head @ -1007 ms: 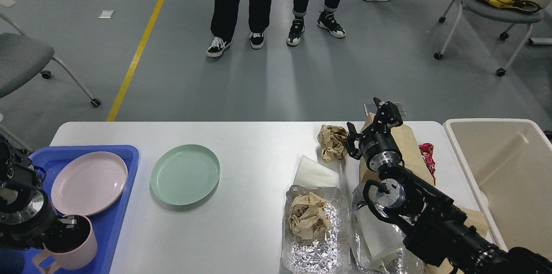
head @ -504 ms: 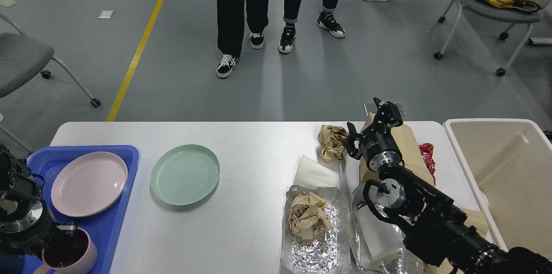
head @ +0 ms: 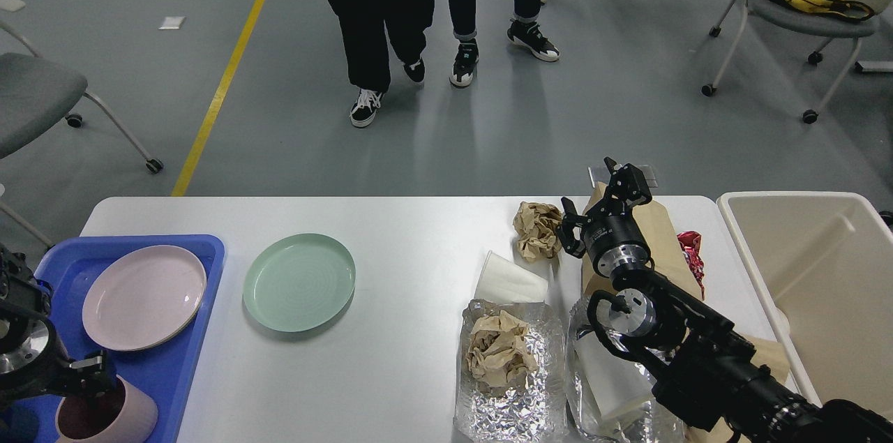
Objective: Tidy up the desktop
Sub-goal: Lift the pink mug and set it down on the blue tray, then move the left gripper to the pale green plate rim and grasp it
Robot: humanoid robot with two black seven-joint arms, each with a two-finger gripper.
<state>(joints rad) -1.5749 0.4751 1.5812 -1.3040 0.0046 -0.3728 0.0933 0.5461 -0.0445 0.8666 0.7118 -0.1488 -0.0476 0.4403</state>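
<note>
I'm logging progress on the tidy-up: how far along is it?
Done: pink plate sits in the blue tray. In hand: left gripper at the pink mug over the tray. Left: green plate, crumpled paper, foil on the desktop; bin looks empty.

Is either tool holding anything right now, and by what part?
Left tool grips the pink mug by its rim, over the blue tray. Right tool is open, holding nothing.

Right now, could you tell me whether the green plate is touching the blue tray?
Apart: the head view shows bare white desktop between green plate and blue tray.
</note>
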